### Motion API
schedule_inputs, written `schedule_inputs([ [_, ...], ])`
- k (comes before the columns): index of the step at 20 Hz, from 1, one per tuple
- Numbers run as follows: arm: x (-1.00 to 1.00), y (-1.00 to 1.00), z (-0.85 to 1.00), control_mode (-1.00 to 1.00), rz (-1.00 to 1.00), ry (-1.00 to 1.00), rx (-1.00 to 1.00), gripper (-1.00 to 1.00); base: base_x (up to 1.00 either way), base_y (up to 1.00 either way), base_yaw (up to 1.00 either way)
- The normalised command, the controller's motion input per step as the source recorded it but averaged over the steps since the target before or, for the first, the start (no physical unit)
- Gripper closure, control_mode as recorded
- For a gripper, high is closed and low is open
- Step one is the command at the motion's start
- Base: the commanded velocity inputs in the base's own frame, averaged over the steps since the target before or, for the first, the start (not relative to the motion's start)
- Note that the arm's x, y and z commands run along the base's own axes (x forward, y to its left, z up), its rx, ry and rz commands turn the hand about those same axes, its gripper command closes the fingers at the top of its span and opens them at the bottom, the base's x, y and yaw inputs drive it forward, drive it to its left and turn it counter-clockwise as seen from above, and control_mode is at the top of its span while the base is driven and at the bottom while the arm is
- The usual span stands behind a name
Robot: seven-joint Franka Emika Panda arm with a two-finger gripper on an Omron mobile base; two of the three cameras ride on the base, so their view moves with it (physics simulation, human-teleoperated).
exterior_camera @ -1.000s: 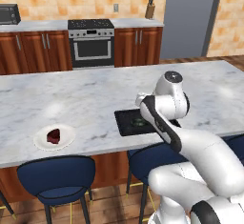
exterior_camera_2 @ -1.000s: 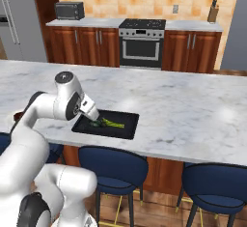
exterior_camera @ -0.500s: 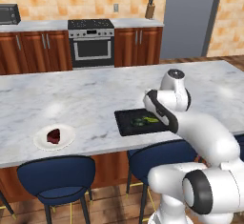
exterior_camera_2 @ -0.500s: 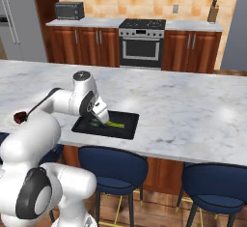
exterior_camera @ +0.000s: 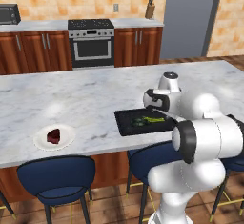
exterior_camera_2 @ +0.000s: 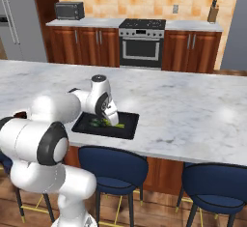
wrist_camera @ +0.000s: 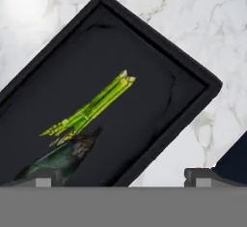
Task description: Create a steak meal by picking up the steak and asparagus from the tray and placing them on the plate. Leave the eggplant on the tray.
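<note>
The dark red steak [exterior_camera: 54, 136] lies on the white plate [exterior_camera: 42, 142] at the counter's left. On the black tray [exterior_camera: 125, 126] the yellow-green asparagus [exterior_camera: 153, 119] rests beside the dark eggplant [exterior_camera: 139, 122]. My gripper [exterior_camera: 157, 112] hovers just over the tray, above the asparagus. In the hand view the asparagus [wrist_camera: 91, 106] lies diagonally on the tray [wrist_camera: 193, 106], its tip touching the eggplant [wrist_camera: 62, 156]. The gripper [wrist_camera: 124, 177] is open, with fingertips [wrist_camera: 43, 177] set wide apart and nothing between them. From the right, the gripper [exterior_camera_2: 115, 121] sits over the asparagus [exterior_camera_2: 119, 125].
The tray [exterior_camera_2: 128, 132] sits near the front edge of the marble island counter [exterior_camera: 86, 99]. Blue stools [exterior_camera: 57, 178] stand below that edge. A stove [exterior_camera: 92, 42] and wooden cabinets line the far wall.
The arm has shifted, with the hand over the tray's asparagus. The steak has stayed on the plate.
</note>
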Motion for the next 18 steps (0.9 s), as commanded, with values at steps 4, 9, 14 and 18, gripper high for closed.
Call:
schedule_inputs([
  [4,0.73,-0.01,-0.51,-1.0,-0.04,0.13,0.05,-1.0,0.0,0.0,0.0],
  [9,0.55,0.0,-0.5,-1.0,-0.02,0.09,0.01,-1.0,0.0,0.0,0.0],
  [14,0.39,0.0,-0.5,-1.0,-0.03,0.02,0.0,-1.0,0.0,0.0,0.0],
  [18,0.29,0.0,-0.48,-1.0,-0.06,-0.01,0.0,-1.0,0.0,0.0,0.0],
])
